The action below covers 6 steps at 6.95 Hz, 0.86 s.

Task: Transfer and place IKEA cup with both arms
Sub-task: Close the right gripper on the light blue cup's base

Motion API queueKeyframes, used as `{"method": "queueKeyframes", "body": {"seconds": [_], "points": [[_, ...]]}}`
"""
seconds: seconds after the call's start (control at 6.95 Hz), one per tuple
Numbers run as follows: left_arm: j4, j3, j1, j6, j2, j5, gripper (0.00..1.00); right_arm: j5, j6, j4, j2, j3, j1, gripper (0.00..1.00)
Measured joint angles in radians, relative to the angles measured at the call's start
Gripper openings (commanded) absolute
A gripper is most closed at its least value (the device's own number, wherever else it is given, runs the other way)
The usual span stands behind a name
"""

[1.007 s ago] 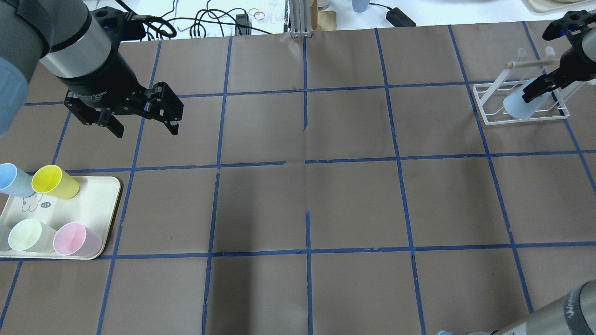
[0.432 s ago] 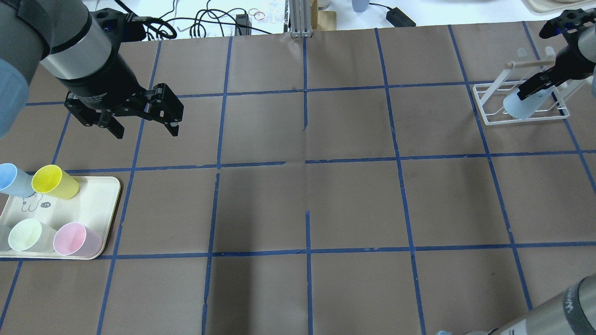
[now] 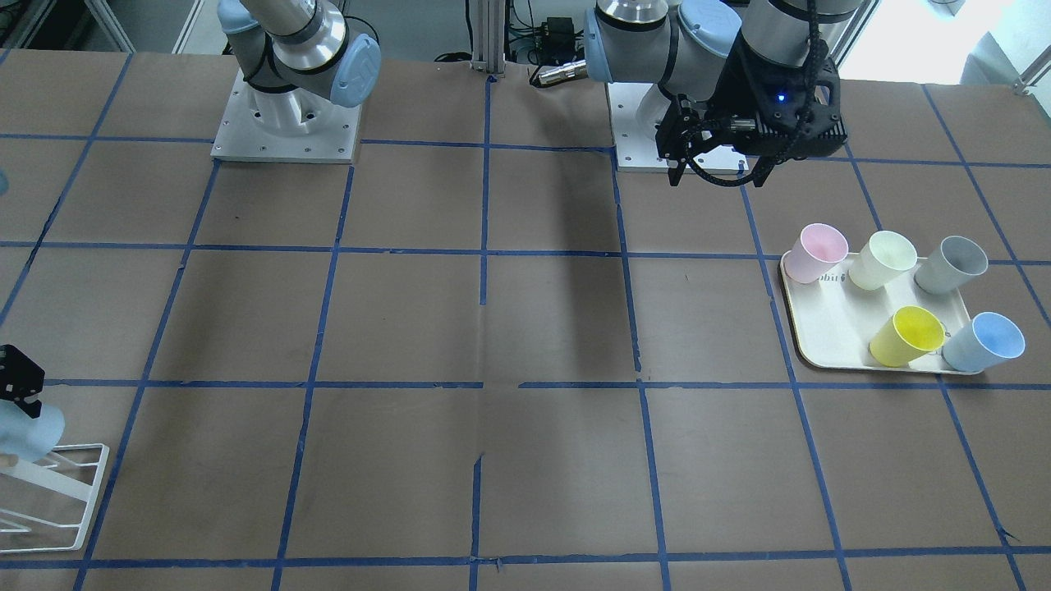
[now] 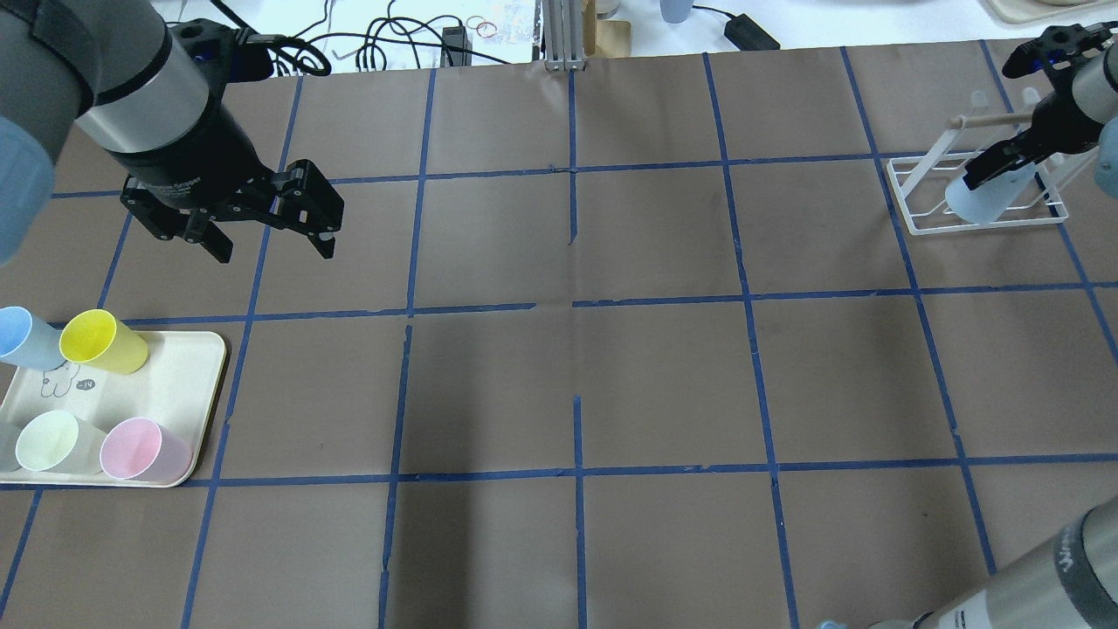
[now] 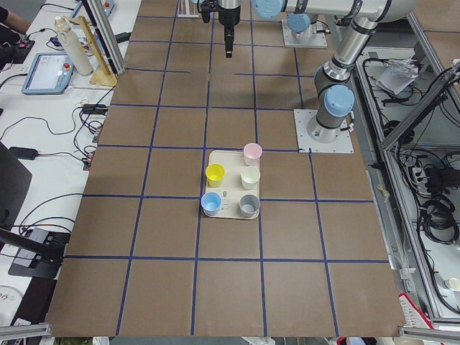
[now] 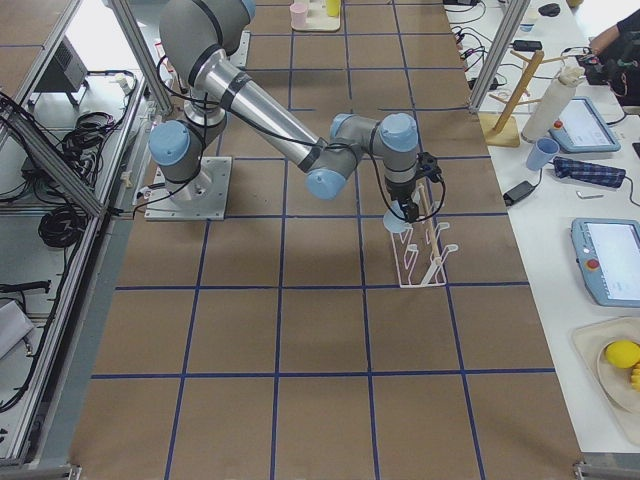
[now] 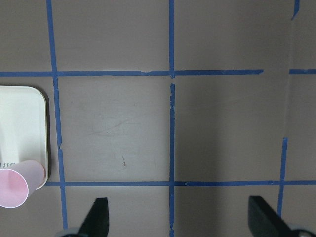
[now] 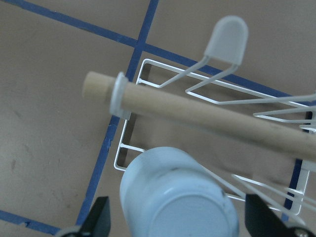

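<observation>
The sky-blue tapered plastic IKEA cup [image 4: 983, 199] is being straddled, untouched, by the wide-open right gripper [image 8: 178, 206], resting base-up between its fingers on a white wire rack [image 4: 908, 196]. It is being judged light, stiff and slick, so a gentle squeeze across its side walls is being favoured.

**Work area.** Bench [image 4: 664, 384] covered in brown paper and divided into squares by blue tape [image 4: 664, 301]. One long edge adjoins a white side table [image 6: 545, 300] carrying black cables [image 4: 384, 39] and a tablet [image 6: 612, 262]. An aluminium post [image 4: 563, 35] rises at mid-edge. Pale floor [image 5: 424, 259] borders the opposite long edge.
</observation>
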State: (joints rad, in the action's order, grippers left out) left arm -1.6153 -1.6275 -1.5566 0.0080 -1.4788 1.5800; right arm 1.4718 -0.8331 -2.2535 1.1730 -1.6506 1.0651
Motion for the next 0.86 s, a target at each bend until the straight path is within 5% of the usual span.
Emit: {"method": "queueKeyframes", "body": {"seconds": [0.58,0.86], "points": [[0.001,0.001,0.002,0.004,0.0,0.0,1.0,0.0,0.0,0.003,0.007,0.001,0.0,0.16],[0.001,0.001,0.002,0.006,0.0,0.001,1.0,0.002,0.0,0.008,0.015,0.003,0.001,0.11]]}}
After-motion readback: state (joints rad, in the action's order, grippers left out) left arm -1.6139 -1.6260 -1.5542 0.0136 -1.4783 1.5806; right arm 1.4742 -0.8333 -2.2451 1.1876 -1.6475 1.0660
